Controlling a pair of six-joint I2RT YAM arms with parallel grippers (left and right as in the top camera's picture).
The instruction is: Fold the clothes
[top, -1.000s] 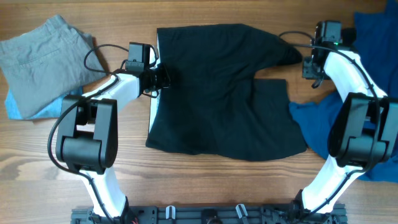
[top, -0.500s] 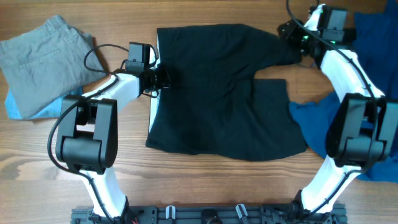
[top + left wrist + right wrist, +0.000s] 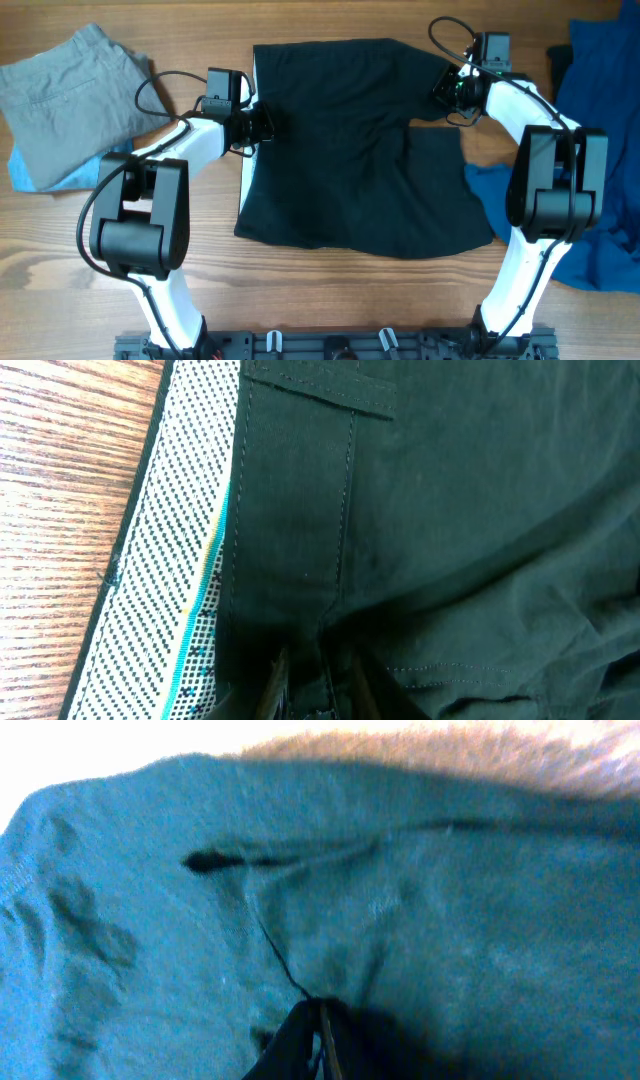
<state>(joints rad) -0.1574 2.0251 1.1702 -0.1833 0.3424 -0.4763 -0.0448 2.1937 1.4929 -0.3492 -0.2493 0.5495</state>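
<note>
A black pair of shorts lies spread flat mid-table, waistband to the left. My left gripper is at the waistband's left edge. In the left wrist view its fingers are slightly open at the dark fabric beside the white dotted lining. My right gripper is at the garment's upper right part. In the right wrist view its fingers are pinched shut on a fold of the cloth.
Folded grey trousers lie at the back left on a light blue item. A pile of blue clothes covers the right side and reaches under the black garment's right edge.
My right gripper has moved left along the garment's upper right, drawing the protruding leg end inward. The left arm has not moved.
</note>
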